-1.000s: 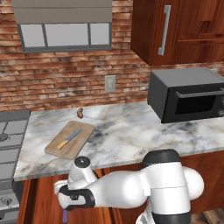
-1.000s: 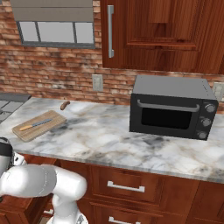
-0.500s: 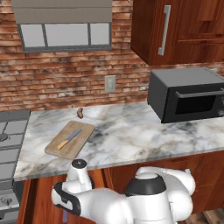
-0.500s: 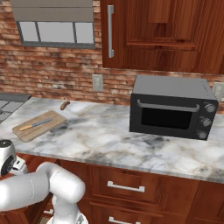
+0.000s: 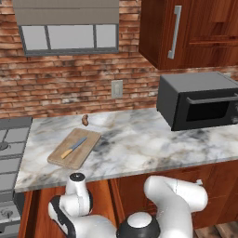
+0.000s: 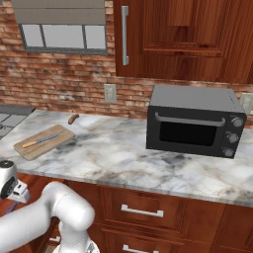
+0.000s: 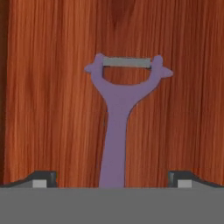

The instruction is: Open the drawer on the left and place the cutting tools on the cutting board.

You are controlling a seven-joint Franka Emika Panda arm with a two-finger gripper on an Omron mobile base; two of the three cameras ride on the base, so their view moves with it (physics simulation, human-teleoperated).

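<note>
Since the earlier frames we see the arm folded further down in front of the cabinets: in the left base view the white elbow has sunk from counter-edge height to well below it, and the wrist w/ its dark joint now sits low at the left, under the counter lip. Rt base view has the wrist at the far left edge, below the marble counter (image 6: 123, 163), forearm sweeping down to the base. Hand cam looks straight onto a reddish-brown wood surface (image 7: 52, 109), which we take for the drawer's inside, tho we can't confirm that from this shot. On it lies the purple peeler (image 7: 118, 113), forked head w/ grey blade away from the cam, handle running back to the bottom of the view. Gripper (image 7: 112, 178) sits over the handle end; its two dark fingertips (image 7: 43, 178) are spread wide, one each side of the handle, well apart from it, nothing pinched. Up on the counter the cutting board (image 5: 81, 153) lies near the left end, beside the stove (image 5: 11, 153), and the knife (image 5: 73, 148) w/ yellow-orange handle and grey blade is already on it, lying diagonally. A small brown item (image 5: 85, 120) sits just behind the board by the brick wall; can't tell what it is. Black microwave (image 5: 200, 100) stands at the rt end of the counter.
</note>
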